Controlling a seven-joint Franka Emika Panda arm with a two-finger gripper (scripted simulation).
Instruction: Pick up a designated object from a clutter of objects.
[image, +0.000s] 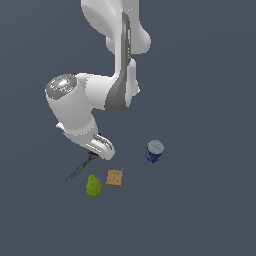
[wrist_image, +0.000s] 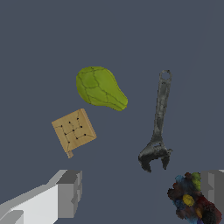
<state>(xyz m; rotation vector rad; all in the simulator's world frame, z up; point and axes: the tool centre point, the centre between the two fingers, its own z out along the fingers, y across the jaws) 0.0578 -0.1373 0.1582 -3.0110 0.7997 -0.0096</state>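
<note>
The long dark grey wrench (wrist_image: 158, 124) lies flat, its black jaw head towards my gripper and its ring end away from it. In the exterior view only the wrench handle (image: 79, 170) shows; my arm's hand covers the head. My gripper (wrist_image: 141, 192) is open and empty, above the floor, just short of the wrench head. One finger (wrist_image: 70, 192) is on the block's side. The other finger (wrist_image: 213, 188) is beside the dark multicoloured lump (wrist_image: 192, 202). The lump is hidden in the exterior view.
A yellow-green pear (wrist_image: 100, 87) (image: 93, 185) and a tan square block (wrist_image: 73, 130) (image: 115, 177) lie beside the wrench. A blue can with a whitish top (image: 154, 151) stands further to the exterior view's right, apart from the group.
</note>
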